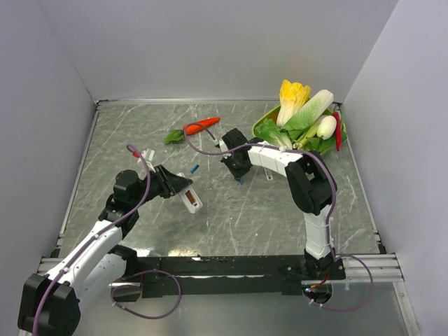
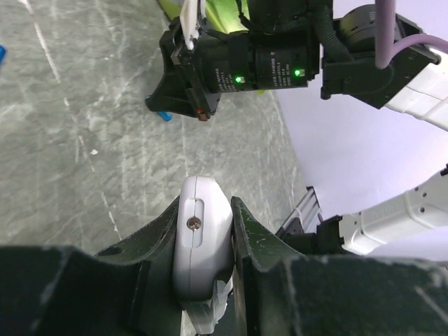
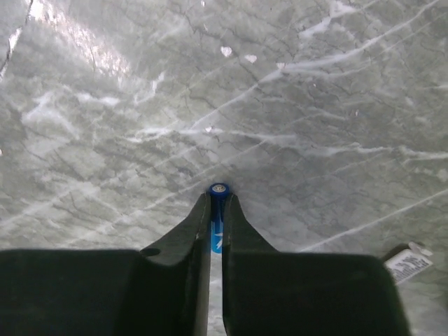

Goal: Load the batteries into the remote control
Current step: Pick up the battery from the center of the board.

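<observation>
The white-grey remote control (image 2: 201, 238) is clamped edge-on between the fingers of my left gripper (image 2: 206, 204), its end with a small screw pointing away from the wrist. In the top view the remote control (image 1: 192, 201) sticks out of the left gripper (image 1: 183, 187) at left centre. My right gripper (image 3: 217, 199) is shut on a blue battery (image 3: 218, 190) lying nearly flat just over the marble table. From above, the right gripper (image 1: 240, 176) points down at mid table. A second blue battery (image 1: 194, 168) lies loose between the two grippers.
An orange carrot (image 1: 201, 126) with a green leaf lies at the back centre. A green basket (image 1: 268, 115) heaped with toy vegetables fills the back right corner. A small white tag (image 3: 406, 260) lies by the right gripper. Grey walls close in three sides.
</observation>
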### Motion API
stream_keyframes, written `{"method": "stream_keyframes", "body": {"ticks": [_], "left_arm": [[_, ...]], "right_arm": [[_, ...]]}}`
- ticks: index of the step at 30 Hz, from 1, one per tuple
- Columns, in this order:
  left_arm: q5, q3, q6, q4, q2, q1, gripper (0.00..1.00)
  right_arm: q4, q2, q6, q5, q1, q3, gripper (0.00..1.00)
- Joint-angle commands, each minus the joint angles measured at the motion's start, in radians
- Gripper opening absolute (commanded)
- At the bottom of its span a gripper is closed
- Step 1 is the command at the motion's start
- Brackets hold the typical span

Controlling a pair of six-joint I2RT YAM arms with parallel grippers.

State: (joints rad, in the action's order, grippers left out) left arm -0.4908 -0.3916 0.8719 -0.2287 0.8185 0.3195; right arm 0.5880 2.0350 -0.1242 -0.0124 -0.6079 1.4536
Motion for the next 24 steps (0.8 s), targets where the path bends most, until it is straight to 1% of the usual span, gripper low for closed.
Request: {"method": "stream_keyframes", "body": {"ticks": [1,4,5,7,8,12,15,17,20,21,24], "left_arm": [[-0.081,0.020,0.010,-0.159,-0.004,-0.003,0.01],[-0.107,0.036,0.015,-0.213,-0.013,-0.002,0.01],[-0.117,0.042,0.022,-0.230,-0.015,-0.003,0.01],[-0.137,0.054,0.033,-0.288,-0.019,-0.003,0.01],[-0.141,0.059,0.048,-0.308,-0.019,-0.003,0.01],[-0.149,0.079,0.088,-0.377,-0.012,-0.003,0.01],[-0.152,0.094,0.131,-0.441,0.001,-0.002,0.01],[-0.155,0.097,0.159,-0.486,0.005,-0.002,0.01],[-0.157,0.096,0.183,-0.508,0.018,0.000,0.01],[-0.160,0.091,0.211,-0.540,0.028,0.003,0.01],[-0.157,0.091,0.242,-0.570,0.037,0.007,0.01]], "right_arm": [[-0.065,-0.134,-0.003,-0.038,0.010,-0.090,0.00],[-0.117,-0.237,0.023,-0.055,0.007,-0.154,0.00],[-0.144,-0.299,0.043,-0.060,0.007,-0.186,0.00],[-0.177,-0.372,0.063,-0.083,0.002,-0.222,0.00],[-0.198,-0.447,0.084,-0.090,-0.004,-0.260,0.00],[-0.334,-0.636,0.123,-0.136,-0.030,-0.347,0.00],[-0.408,-0.760,0.193,-0.146,-0.056,-0.407,0.00],[-0.487,-0.832,0.227,-0.150,-0.093,-0.446,0.00],[-0.583,-0.906,0.251,-0.121,-0.165,-0.490,0.00],[-0.672,-0.939,0.256,-0.101,-0.229,-0.516,0.00],[-0.764,-0.958,0.239,-0.081,-0.303,-0.542,0.00]]}}
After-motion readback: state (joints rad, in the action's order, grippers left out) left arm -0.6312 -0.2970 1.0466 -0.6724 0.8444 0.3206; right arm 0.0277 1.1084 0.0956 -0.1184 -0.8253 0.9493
